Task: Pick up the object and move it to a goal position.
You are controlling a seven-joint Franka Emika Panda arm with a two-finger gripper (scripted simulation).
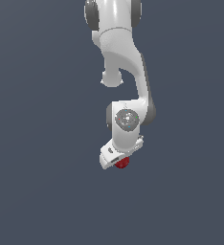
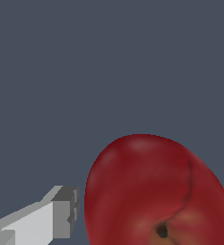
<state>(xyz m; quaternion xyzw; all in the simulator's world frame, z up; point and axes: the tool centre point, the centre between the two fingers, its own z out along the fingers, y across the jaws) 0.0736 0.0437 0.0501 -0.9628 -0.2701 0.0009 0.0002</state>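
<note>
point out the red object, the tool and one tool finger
red object (image 2: 154, 191), wrist view, on its rounded front surface.
tool (image 1: 117, 160), exterior view, midway between its fingertips, just above the object.
finger (image 2: 61, 217), wrist view, on the grey pad beside the object.

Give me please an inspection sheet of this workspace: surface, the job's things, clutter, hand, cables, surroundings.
Surface: plain dark grey-blue everywhere; no edge or marking seen.
Job's things: one dark red ball with a crease and a dark dimple, between the fingers; no goal marker seen.
Clutter: nothing seen.
Hand: white hand under the white arm, open around the ball; only part of the ball shows below it in the exterior view.
Cables: nothing seen.
Surroundings: nothing seen besides the uniform background.
</note>
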